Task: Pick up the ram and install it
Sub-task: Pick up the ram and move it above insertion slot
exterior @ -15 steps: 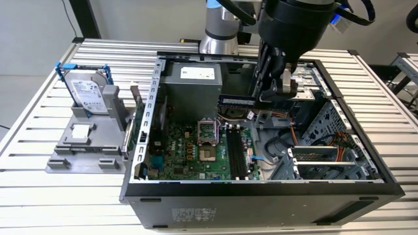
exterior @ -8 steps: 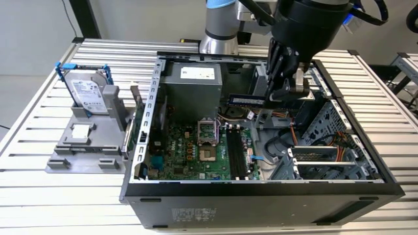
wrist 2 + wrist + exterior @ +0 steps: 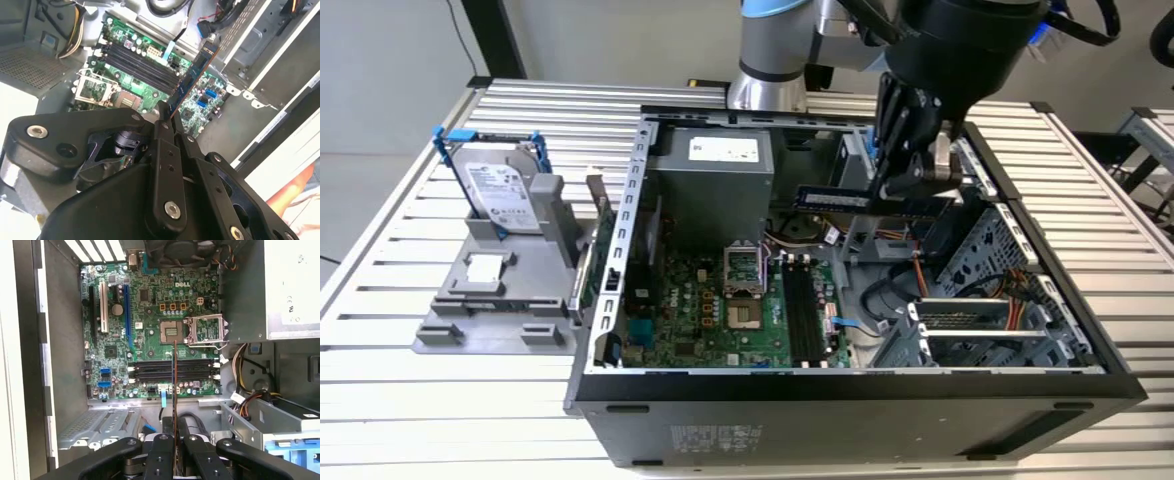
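My gripper [image 3: 911, 188] hangs over the open computer case [image 3: 854, 385], shut on the middle of the ram [image 3: 834, 198], a thin dark blue-black stick held level above the motherboard. In the second wrist view the ram [image 3: 196, 72] juts out from between the closed black fingers [image 3: 165, 135]. In the first wrist view the ram [image 3: 175, 390] appears edge-on, crossing over the black memory slots [image 3: 155, 371]. Those slots [image 3: 803, 310] lie well below the stick, beside the CPU socket [image 3: 740, 272].
A silver hard drive in a blue frame [image 3: 500, 190] stands on a grey fixture [image 3: 487, 300] at the exterior view's left. Inside the case are the power supply [image 3: 720, 160], a drive cage [image 3: 987, 325] and loose cables [image 3: 907, 260]. Slatted aluminium table [image 3: 400, 400] surrounds it.
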Robot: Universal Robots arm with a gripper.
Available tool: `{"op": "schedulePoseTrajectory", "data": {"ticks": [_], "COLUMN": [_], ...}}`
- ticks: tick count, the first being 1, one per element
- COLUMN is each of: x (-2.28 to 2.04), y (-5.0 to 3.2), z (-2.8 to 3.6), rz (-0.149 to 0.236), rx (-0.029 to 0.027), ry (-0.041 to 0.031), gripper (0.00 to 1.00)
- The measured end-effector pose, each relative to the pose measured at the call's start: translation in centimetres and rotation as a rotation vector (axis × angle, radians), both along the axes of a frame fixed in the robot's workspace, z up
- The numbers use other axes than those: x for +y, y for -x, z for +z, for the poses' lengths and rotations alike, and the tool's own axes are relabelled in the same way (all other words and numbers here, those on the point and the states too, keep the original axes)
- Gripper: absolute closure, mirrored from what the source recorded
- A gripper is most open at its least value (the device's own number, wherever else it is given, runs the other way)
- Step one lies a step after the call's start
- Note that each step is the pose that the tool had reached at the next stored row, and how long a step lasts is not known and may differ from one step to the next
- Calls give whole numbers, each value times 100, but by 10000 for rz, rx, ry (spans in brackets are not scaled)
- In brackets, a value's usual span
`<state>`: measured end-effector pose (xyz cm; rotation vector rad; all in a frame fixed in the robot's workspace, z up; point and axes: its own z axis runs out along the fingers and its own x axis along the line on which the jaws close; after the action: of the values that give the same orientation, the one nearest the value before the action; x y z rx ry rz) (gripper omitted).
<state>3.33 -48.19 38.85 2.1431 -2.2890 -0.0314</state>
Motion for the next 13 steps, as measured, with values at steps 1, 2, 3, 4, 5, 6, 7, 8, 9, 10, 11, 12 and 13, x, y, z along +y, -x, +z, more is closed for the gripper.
{"op": "schedulePoseTrajectory", "data": {"ticks": [1,2,3,4,5,6,7,8,9,10,11,12,13], "x": [7,9,9,10,10,10,9,10,10,10,10,10,9], "y": [-8,-18,-26,-30,-31,-31,-32,-32,-31,-32,-32,-31,-31], "z": [0,0,0,0,0,0,0,0,0,0,0,0,0], "rz": [-1,0,1,6,8,9,11,11,11,11,12,12,12], "rx": [0,0,0,0,0,0,0,0,0,0,0,0,0], "ry": [0,0,0,0,0,0,0,0,0,0,0,0,0], "gripper": [100,100,100,100,100,100,100,100,100,100,100,100,100]}}
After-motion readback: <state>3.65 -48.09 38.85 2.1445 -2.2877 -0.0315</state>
